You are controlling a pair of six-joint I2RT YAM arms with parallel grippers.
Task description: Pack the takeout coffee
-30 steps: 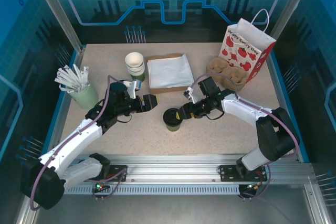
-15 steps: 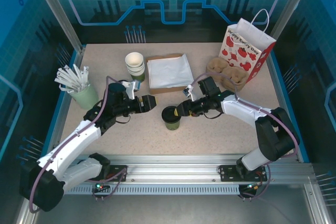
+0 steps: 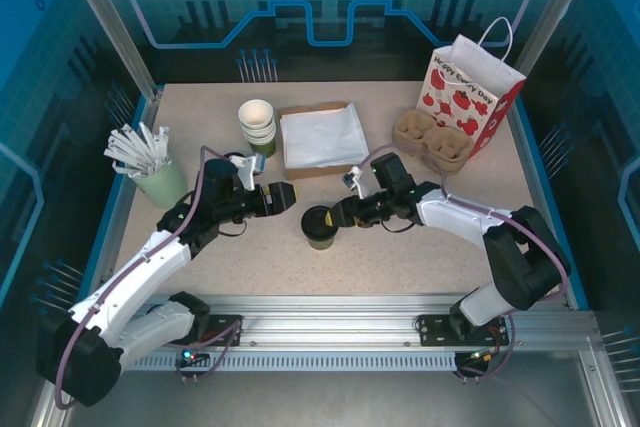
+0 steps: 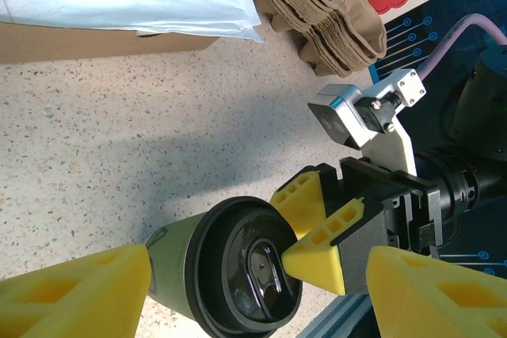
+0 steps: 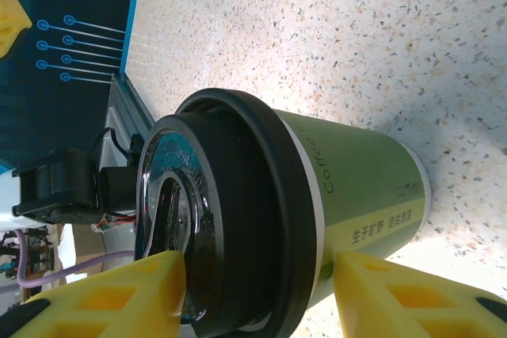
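Obs.: the takeout coffee (image 3: pixel 320 228) stood upright on the table (image 3: pixel 420 262), long axis vertical, with its black lid (image 4: pixel 249 271) fitted. It sat mid-table, between the two arms.

Right gripper (image 3: pixel 337 215): lay level at the cup's right side, tips at the lid rim. Its fingers (image 5: pixel 103 294) stood apart, with the cup showing in the gap. Could not tell whether they pinched the cup or merely touched it.

Left gripper (image 3: pixel 292 197): spread wide and holding nothing. It sat just beside the cup on the back-left and pointed toward it.

Key relation: the cup lay directly ahead of the right fingertips, so the right arm was judged nearer. The paper bag (image 3: pixel 470 95) stood well apart at the back right, on that arm's side.

Counts:
- lidded coffee: 1
- paper bag: 1
- pile of pulp cup trays (image 3: pixel 433 142): 1
- stack of empty cups (image 3: pixel 257 125): 1
- mint cup of sticks (image 3: pixel 162 185): 1
- box of white napkins (image 3: pixel 320 139): 1
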